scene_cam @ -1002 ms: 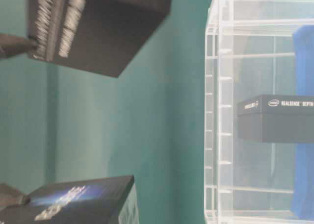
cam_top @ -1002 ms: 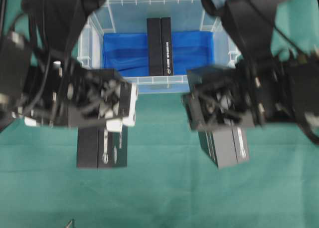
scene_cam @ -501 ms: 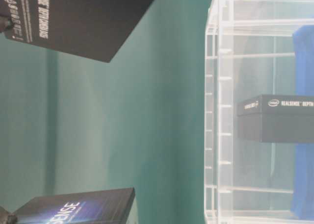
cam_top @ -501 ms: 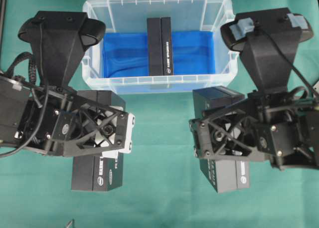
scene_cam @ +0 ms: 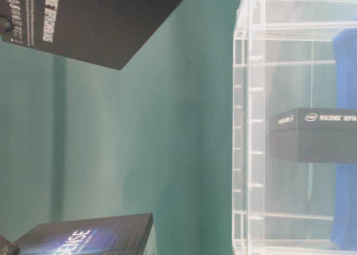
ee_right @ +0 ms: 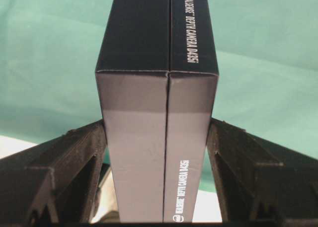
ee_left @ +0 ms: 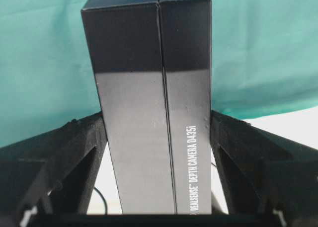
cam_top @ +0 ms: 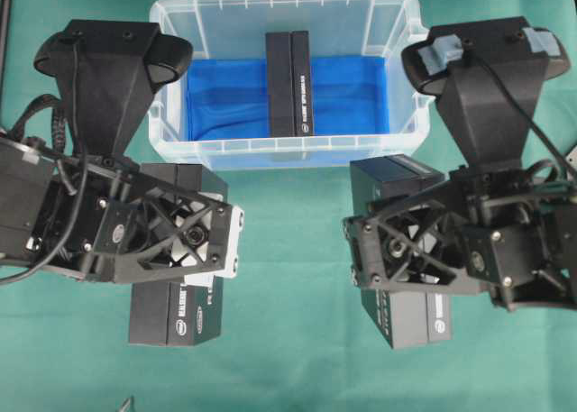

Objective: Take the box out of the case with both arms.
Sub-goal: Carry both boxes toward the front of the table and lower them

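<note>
I have a black box in each tool: the left tool [ee_left: 156, 222] clamps the left box [ee_left: 154, 103], the right tool [ee_right: 156, 222] the right box [ee_right: 159, 113], both off the green worktop [cam_top: 297, 268]. A third box [cam_top: 288, 83] stands in the case [cam_top: 288, 151] at the far edge. A slack grip could drop one; the near side offers free room.

Since a second ago the left gripper [cam_top: 180, 241], clamped on its black box [cam_top: 176, 290], has swung toward 7 o'clock in the overhead view. The right gripper [cam_top: 406, 250] has carried its own box [cam_top: 406, 295] toward 5 o'clock, that box turning slightly clockwise. Both moved further from the case [cam_top: 288, 151].
</note>
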Available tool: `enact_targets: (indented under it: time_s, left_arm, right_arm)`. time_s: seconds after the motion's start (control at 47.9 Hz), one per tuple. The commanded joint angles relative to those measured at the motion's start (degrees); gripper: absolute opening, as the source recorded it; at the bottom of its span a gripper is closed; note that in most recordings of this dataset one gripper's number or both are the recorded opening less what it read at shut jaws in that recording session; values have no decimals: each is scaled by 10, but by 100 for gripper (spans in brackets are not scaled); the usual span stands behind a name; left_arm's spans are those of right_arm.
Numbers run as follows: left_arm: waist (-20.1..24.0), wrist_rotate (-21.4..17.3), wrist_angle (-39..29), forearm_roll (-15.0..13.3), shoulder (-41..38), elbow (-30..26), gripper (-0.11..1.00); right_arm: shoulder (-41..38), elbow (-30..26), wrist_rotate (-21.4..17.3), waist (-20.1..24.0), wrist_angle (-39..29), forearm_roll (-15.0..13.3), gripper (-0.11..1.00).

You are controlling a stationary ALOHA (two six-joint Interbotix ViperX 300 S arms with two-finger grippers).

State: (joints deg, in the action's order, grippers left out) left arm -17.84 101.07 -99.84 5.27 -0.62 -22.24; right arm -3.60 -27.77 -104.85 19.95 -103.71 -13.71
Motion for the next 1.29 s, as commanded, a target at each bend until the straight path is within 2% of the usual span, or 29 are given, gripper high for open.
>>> enact_targets:
  time_s: [0.0,0.877,1.273]
  left_arm:
    - [-1,-1,2,3,9,-14,63]
    - [1,3,3,4,8,-14,63]
    - [0,4,19,4,11,31,63]
  right_arm:
    - [11,-17,-1,4,0,-4,66]
    - [11,-16,2,4,-1,-4,66]
    - [-6,23,4,4,0,-4,66]
